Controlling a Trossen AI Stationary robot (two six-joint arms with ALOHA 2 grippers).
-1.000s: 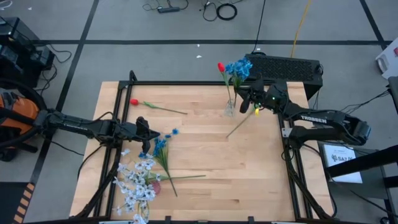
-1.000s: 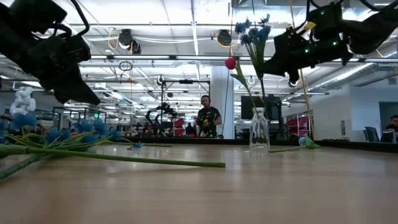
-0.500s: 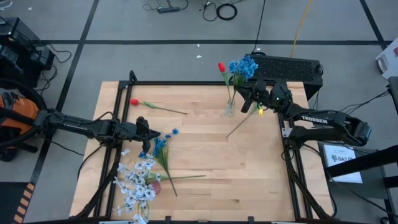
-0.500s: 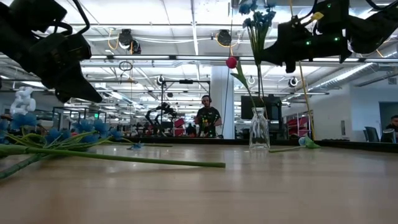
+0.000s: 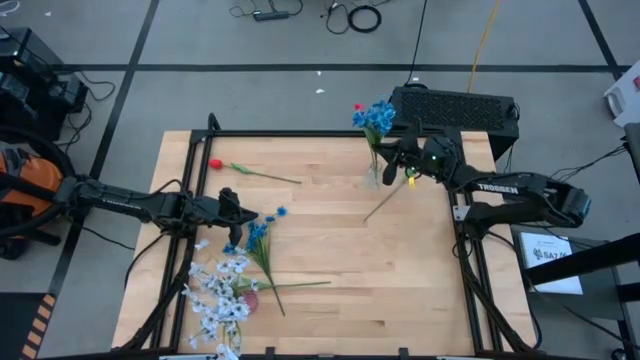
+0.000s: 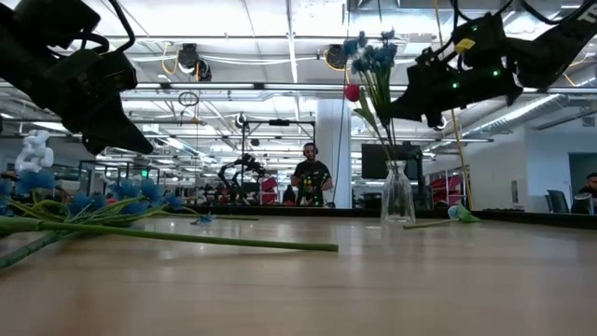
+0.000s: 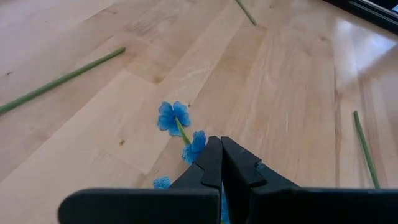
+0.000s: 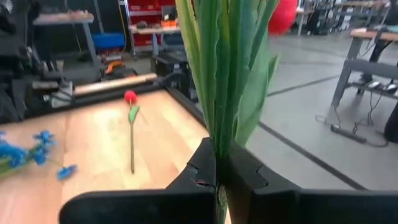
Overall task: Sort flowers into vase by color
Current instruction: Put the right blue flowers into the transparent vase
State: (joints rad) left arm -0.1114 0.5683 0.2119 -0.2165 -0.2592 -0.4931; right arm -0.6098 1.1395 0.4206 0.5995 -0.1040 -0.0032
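A clear glass vase [image 5: 372, 178] [image 6: 398, 200] stands near the table's far edge. In it stand stems topped by a blue cluster [image 5: 375, 115] [image 6: 373, 56] and a red bud [image 5: 358, 107] [image 6: 352, 91]. My right gripper [image 5: 398, 160] [image 6: 403, 101] is shut on these stems above the vase. My left gripper [image 5: 232, 205] [image 7: 221, 155] is shut and hovers over loose blue flowers [image 5: 258, 232] [image 7: 174, 117] lying on the table. Pale white-lavender clusters [image 5: 218, 290] lie at the near left. A red flower [image 5: 240, 168] [image 8: 130, 98] lies at the far left. My right gripper pinches the bunched green stems [image 8: 219, 134] between its two fingers, partway up, between the vase mouth and the blooms. The fingers come level from the table's right and lie across the stems. The stems stand nearly upright, their lower ends inside the vase [image 6: 395, 177].
A single stem with a pale bud [image 5: 388, 203] [image 6: 461, 213] lies on the table just right of the vase. Another long green stem [image 5: 295, 285] [image 6: 187, 237] lies at the near side. A dark frame [image 5: 300, 133] borders the table. Bare wood [image 5: 400, 280] fills the near right.
My right gripper rose with the stems, lifting the blooms higher, then came down again and shifted a little toward the table's left. The blue cluster and red bud now sit lower and lean left, and the stems reach deeper into the vase. It has stayed shut.
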